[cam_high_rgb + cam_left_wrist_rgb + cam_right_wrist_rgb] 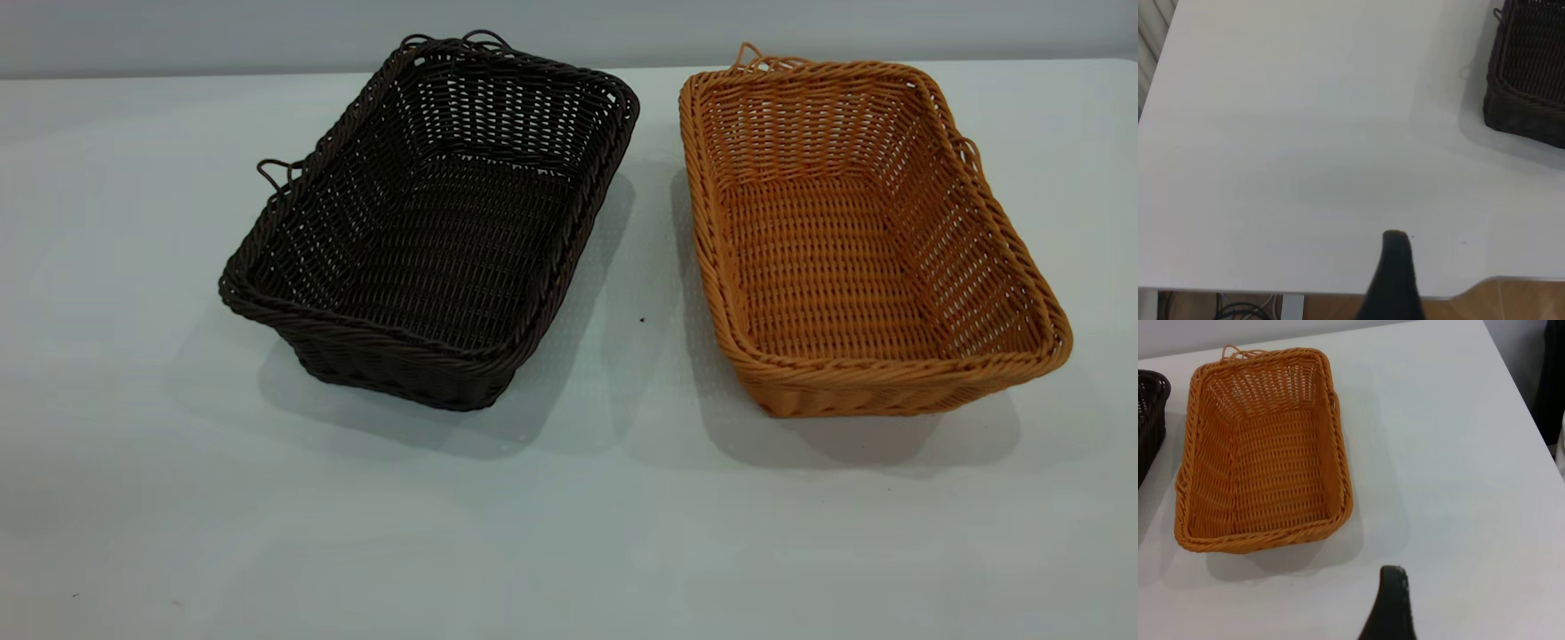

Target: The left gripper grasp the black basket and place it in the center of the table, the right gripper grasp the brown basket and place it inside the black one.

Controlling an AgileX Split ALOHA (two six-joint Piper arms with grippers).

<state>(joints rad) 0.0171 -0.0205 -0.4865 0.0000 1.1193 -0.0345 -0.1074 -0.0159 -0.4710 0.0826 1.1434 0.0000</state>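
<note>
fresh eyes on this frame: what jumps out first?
Two empty wicker baskets side by side on the white table, apart: the black basket left of centre, angled, and the brown basket at the right. Neither arm has reached them; only one dark finger tip shows in each wrist view.

A plain grey wall [222,31] stands behind; wood-toned floor [1525,300] and dark cables [1238,310] lie below.

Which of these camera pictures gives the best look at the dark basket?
The exterior view: it shows the whole black basket on the table, with its rim, its inside and its loose loops. The left wrist view catches only one corner of it, at the frame's edge. The right wrist view shows a sliver beside the brown basket.
</note>
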